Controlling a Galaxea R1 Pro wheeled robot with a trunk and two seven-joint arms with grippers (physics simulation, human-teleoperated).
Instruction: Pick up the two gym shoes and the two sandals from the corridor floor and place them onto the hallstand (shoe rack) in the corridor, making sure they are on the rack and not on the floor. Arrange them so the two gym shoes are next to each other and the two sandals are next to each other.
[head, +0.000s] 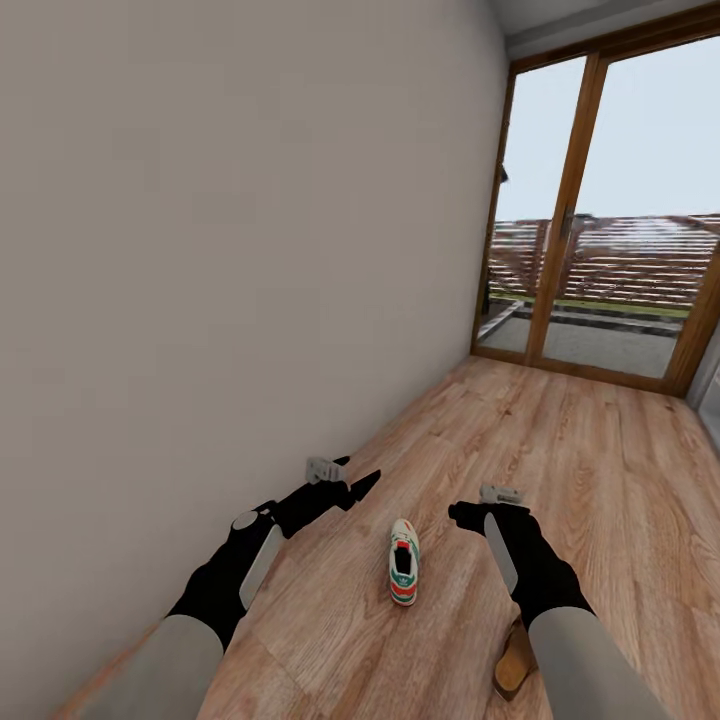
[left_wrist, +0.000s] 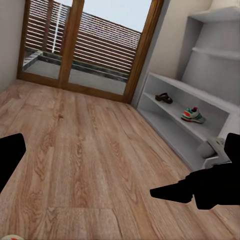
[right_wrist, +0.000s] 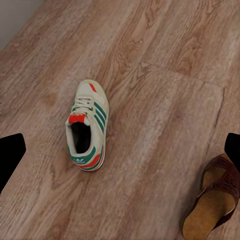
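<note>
One gym shoe (head: 403, 562) lies on the corridor floor (head: 560, 450) between my two arms, toe pointing away; the right wrist view shows this gym shoe (right_wrist: 87, 132) from above. A brown sandal (head: 517, 660) lies beside my right forearm, partly hidden by it, and the sandal (right_wrist: 215, 200) appears close to the gym shoe. My left gripper (head: 345, 483) hovers open left of the shoe. My right gripper (head: 480, 506) hovers open right of it, empty. On the white hallstand (left_wrist: 170, 131) rest another sandal (left_wrist: 163, 98) and another gym shoe (left_wrist: 192, 115), a short gap apart.
A plain wall (head: 200, 250) runs close along my left side. Wood-framed glass doors (head: 590, 200) close the far end of the corridor. Bare wood planks stretch ahead toward them. White wall shelves (left_wrist: 210, 50) sit above the hallstand.
</note>
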